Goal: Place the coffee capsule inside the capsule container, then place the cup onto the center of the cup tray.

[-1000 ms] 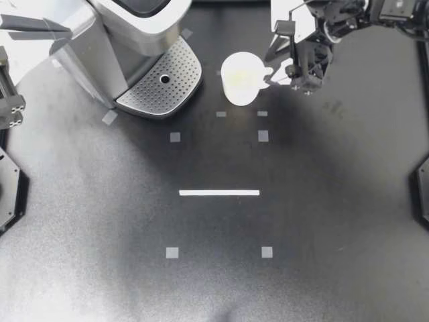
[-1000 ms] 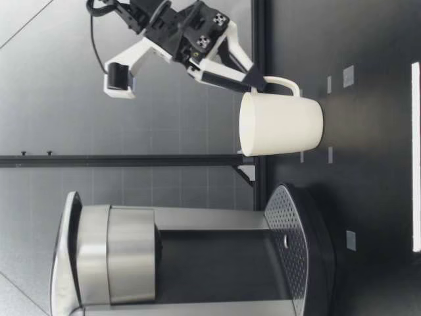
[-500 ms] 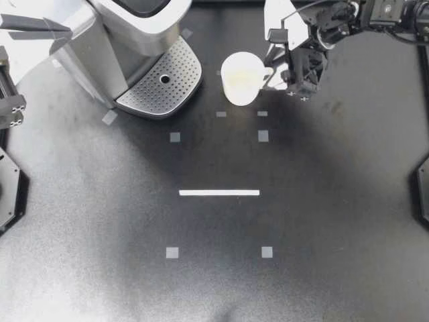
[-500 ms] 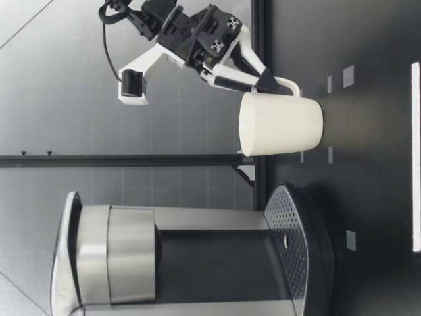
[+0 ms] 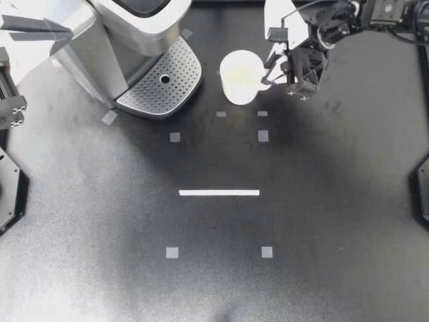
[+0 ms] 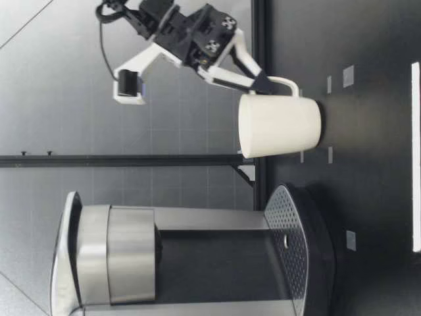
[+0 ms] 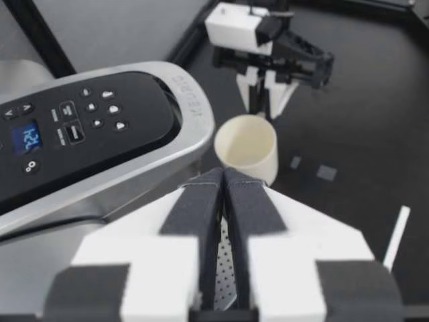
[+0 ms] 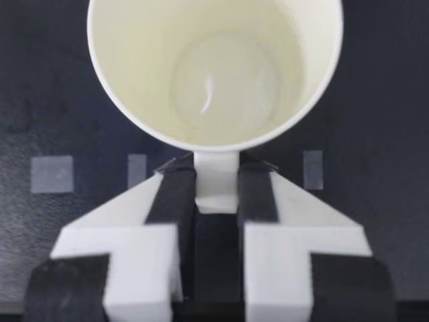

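The white cup (image 5: 241, 76) stands upright on the black table, just to the right of the coffee machine's perforated cup tray (image 5: 161, 82). My right gripper (image 5: 273, 72) is shut on the cup's handle (image 8: 216, 181), one dark pad (image 8: 175, 194) on each side. The low view shows the same grip, with my right gripper (image 6: 263, 84) slanting down to the handle near the rim of the cup (image 6: 279, 126). My left gripper (image 5: 64, 30) hovers over the machine's top, shut with nothing between its fingers (image 7: 201, 201). No capsule is visible.
The silver coffee machine (image 5: 127, 33) fills the back left, its button panel (image 7: 80, 127) just under my left gripper. A white tape line (image 5: 219, 192) and small grey tape squares (image 5: 263, 135) mark the table in front of the cup.
My right gripper's fingers have closed in onto the cup's handle. The cup has shifted very slightly toward the back. The left arm has stayed still.
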`<state>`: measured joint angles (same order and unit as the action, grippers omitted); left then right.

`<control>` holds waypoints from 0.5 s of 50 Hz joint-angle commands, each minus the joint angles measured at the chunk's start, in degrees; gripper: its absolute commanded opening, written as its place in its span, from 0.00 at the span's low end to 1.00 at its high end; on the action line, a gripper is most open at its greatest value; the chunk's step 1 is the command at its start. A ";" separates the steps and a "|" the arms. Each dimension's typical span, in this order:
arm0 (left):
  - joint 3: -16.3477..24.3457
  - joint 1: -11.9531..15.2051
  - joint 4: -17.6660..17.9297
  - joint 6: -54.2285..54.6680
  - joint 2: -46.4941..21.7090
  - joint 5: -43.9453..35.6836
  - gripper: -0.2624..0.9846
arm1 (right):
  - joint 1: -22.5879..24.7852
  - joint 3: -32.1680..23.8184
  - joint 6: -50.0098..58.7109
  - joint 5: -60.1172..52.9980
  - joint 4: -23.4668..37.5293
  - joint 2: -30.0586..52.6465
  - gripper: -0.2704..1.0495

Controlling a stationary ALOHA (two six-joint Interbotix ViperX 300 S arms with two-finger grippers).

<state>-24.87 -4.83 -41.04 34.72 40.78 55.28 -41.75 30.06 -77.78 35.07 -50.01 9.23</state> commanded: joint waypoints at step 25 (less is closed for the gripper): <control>-0.09 -0.18 -0.35 0.35 1.93 -0.26 0.32 | 6.68 -11.69 5.80 -0.44 -0.79 1.41 0.27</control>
<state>-25.49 -4.83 -41.04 34.98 42.80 55.20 -35.60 21.53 -72.16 34.89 -50.54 10.46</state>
